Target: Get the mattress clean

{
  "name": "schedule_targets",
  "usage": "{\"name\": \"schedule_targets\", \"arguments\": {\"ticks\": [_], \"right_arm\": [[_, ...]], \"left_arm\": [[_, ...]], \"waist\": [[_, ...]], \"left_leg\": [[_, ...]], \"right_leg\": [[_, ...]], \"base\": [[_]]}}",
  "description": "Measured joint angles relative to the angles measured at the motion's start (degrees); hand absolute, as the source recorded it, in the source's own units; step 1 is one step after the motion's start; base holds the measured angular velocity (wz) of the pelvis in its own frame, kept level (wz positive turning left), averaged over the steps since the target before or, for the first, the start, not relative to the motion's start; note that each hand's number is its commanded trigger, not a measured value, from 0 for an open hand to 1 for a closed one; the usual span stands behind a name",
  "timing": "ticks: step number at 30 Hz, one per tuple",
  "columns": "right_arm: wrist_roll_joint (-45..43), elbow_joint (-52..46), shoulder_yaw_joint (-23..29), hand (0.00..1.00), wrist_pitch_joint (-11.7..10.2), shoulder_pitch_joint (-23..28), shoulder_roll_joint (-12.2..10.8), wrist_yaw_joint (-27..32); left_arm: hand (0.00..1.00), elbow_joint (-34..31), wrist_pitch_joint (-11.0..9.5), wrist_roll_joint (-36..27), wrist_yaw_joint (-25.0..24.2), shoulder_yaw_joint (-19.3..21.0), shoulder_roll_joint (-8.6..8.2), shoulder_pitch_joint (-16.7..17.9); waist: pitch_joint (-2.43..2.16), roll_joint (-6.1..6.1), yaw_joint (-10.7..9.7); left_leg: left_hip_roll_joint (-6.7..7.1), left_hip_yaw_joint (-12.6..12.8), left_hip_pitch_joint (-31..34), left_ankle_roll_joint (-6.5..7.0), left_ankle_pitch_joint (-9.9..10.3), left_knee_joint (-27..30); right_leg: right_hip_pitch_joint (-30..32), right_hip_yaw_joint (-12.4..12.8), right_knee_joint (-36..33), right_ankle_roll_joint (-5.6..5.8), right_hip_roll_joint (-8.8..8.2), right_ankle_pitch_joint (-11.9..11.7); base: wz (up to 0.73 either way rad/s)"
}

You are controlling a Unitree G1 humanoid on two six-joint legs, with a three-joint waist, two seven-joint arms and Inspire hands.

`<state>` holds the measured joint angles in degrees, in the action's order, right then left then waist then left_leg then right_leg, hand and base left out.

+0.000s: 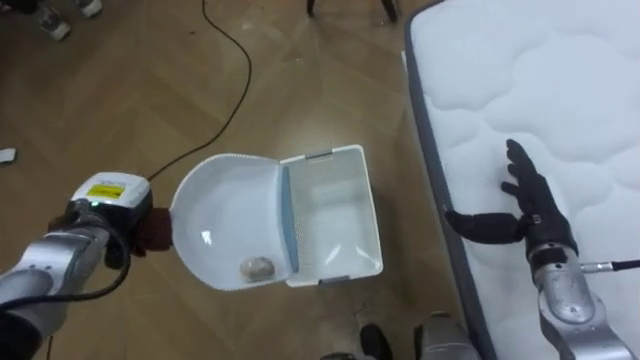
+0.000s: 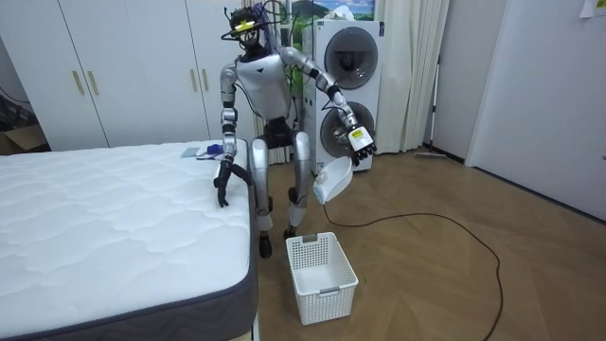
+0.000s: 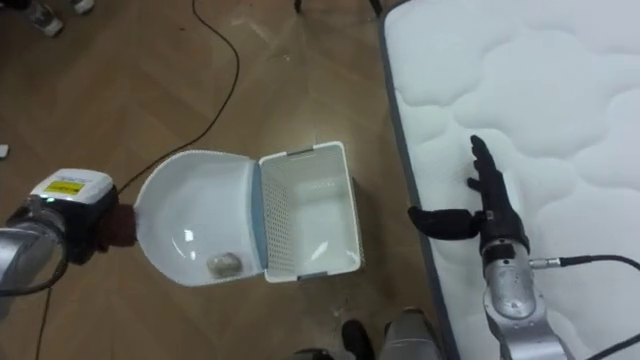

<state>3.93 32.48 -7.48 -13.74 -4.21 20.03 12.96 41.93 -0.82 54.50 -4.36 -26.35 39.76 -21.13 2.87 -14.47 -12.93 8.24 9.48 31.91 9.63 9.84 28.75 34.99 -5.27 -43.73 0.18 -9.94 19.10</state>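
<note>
My left hand (image 1: 130,238) is clenched on the dustpan (image 1: 225,215) handle. The grey lump (image 1: 258,267) lies short of the basket (image 1: 372,220) wall (tip carelessly and I'd expect it on the floor). My right hand (image 1: 535,205) is spread empty at the mattress (image 1: 560,90) edge.

The dustpan (image 1: 225,215) is white plastic, smooth and shiny, with a bright spot of light on it. The basket (image 1: 335,225) is white plastic too, its walls full of little holes. The bed (image 1: 560,80) is white cloth, puffy, with stitched lines. The floor (image 1: 120,90) is smooth brown wood. The right hand (image 1: 540,210) is dull black, with a grey metal wrist.
</note>
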Motion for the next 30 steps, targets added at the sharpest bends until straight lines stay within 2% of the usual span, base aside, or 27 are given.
{"name": "schedule_targets", "arguments": {"ticks": [4,6,13,18,25,27,30], "right_arm": [[0.0,0.1,-0.3,0.00,-0.6,-0.5,0.1,-0.8],[-0.1,0.1,-0.3,0.00,-0.6,-1.0,0.1,-1.3],[-0.8,0.1,-0.3,0.00,-0.4,-1.4,0.2,-1.5],[0.3,-0.2,-0.7,0.00,-0.5,-1.4,0.1,-0.2],[0.3,-0.2,-1.0,0.00,-0.5,-1.1,0.2,1.1],[0.3,-0.2,-1.4,0.00,-0.4,-0.7,0.2,1.2],[0.4,-0.2,-1.6,0.00,0.0,-0.6,0.2,1.2]], "left_arm": [[1.00,2.9,0.7,0.0,0.0,-0.9,0.57,-0.7],[1.00,4.2,0.9,0.0,-0.2,-0.9,0.96,-0.8],[1.00,8.3,1.6,-0.4,-0.3,-0.9,1.64,-2.3],[1.00,12.1,3.2,-1.5,-0.3,-0.9,1.72,-3.1],[1.00,14.4,3.3,-2.4,-0.9,-0.9,1.74,-3.1],[1.00,15.4,3.3,-2.7,-0.9,-0.9,1.74,-3.2],[1.00,15.8,3.3,-2.9,-0.9,-0.9,1.74,-3.7]], "waist": [[0.16,-0.33,-0.8],[0.11,-0.77,-1.0],[-0.02,-0.97,-1.0],[-0.02,-0.94,-0.9],[-0.14,-0.57,-0.9],[-0.28,-0.30,-0.9],[-0.25,-0.14,-1.0]], "left_leg": [[0.19,1.1,-0.5,-0.26,0.2,-0.1],[0.19,1.7,-0.6,-0.39,0.2,-0.1],[0.08,2.9,-1.4,-0.81,0.5,-0.1],[-0.20,3.0,-1.3,-1.04,0.6,-0.1],[-0.69,3.2,-0.9,-1.07,0.6,0.0],[-1.03,4.0,-0.9,-1.09,0.6,0.0],[-1.68,4.6,-0.9,-1.10,0.6,0.1]], "right_leg": [[0.5,1.6,-1.3,0.00,0.08,0.8],[1.0,2.3,-1.9,-0.21,0.14,1.1],[1.1,3.4,-2.9,-0.67,0.24,1.9],[1.1,2.8,-3.0,-1.07,0.10,2.2],[1.0,1.7,-2.7,-1.27,0.11,2.3],[0.9,1.6,-2.5,-1.28,0.16,2.3],[0.3,0.5,-1.7,-1.42,0.19,2.1]], "base": [[-0.07],[-0.12],[-0.06],[0.03],[0.09],[0.00],[0.08]]}}
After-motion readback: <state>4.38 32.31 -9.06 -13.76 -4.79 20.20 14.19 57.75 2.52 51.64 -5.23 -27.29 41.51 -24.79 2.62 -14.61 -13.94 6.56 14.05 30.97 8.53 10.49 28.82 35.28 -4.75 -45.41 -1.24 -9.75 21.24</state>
